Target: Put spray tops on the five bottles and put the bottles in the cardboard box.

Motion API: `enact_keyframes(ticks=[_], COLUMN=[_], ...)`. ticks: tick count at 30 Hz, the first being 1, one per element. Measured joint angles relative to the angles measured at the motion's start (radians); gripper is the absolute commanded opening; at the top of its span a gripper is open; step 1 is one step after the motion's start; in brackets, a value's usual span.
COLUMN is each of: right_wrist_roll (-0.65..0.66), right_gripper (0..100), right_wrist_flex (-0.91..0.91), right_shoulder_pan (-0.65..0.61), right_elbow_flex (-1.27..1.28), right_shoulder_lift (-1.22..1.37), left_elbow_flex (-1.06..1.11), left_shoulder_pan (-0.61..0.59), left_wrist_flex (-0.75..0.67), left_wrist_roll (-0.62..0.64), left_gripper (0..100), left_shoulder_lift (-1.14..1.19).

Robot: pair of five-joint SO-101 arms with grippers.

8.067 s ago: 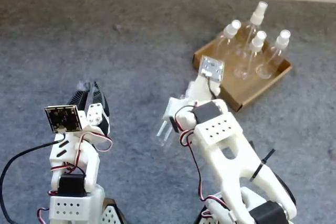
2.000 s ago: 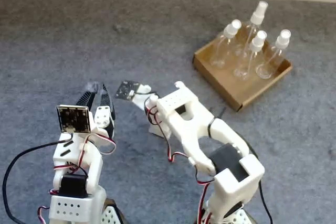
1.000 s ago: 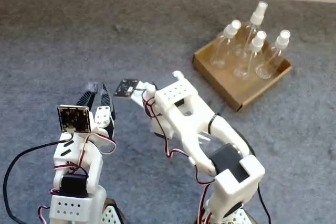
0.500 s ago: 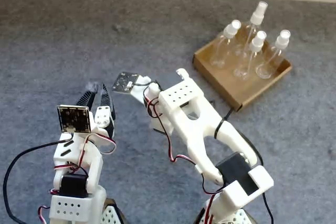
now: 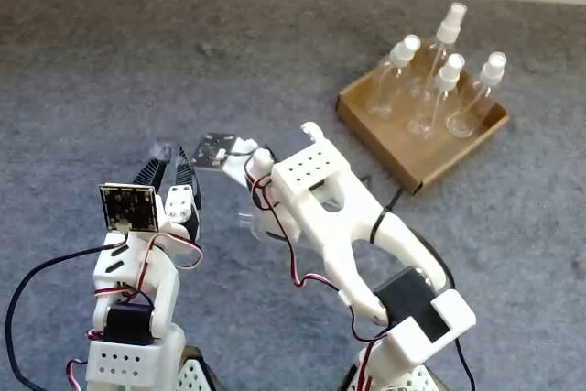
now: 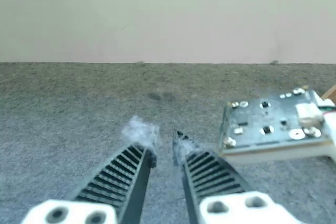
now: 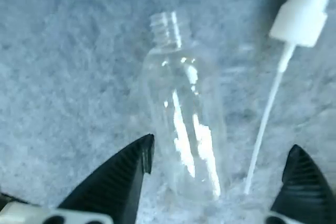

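Note:
A clear bottle [image 7: 184, 135] without a top lies on the grey carpet, neck pointing away from my right gripper [image 7: 220, 148]. That gripper is open, its black fingers [image 7: 118, 179] straddling the bottle's lower end. A white spray top [image 7: 307, 3] with a thin dip tube [image 7: 265, 114] lies beside the bottle. In the high view the right arm [image 5: 311, 180] leans over the table's centre, and a bit of clear bottle [image 5: 249, 222] peeks out beside it. My left gripper [image 6: 164, 148] is narrowly open and holds nothing, hovering left of the right wrist [image 6: 268, 129].
The cardboard box [image 5: 385, 139] stands at the back right with several capped bottles [image 5: 430, 89] upright in it. Grey carpet stretches bare across the far left and the middle back. A pale wall borders the far edge.
The right arm swung from beside the box to the table's centre and now hangs over the lying bottle. In the last second it shifted only slightly. The left arm stayed put.

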Motion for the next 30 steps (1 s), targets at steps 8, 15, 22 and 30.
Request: enact_keyframes(ticks=[8,15,22,30], right_wrist_roll=[0.029,0.055,0.055,0.055], right_gripper=[34.4,34.4,34.4,34.3], right_wrist_flex=[0.003,-0.255,-0.393,-0.442], right_shoulder_pan=[-0.002,-0.002,-0.002,-0.032], right_elbow_flex=[0.018,0.302,0.397,0.404], right_shoulder_lift=[-0.164,-0.215,-0.216,-0.207], left_elbow_flex=[0.0,0.0,0.0,0.0], left_shoulder_pan=[0.0,0.0,-0.002,-0.006], left_wrist_flex=[0.0,0.0,0.0,0.0], left_wrist_roll=[0.0,0.0,0.0,0.0], left_gripper=[1,1,1,1], left_shoulder_lift=[0.0,0.0,0.0,0.0])
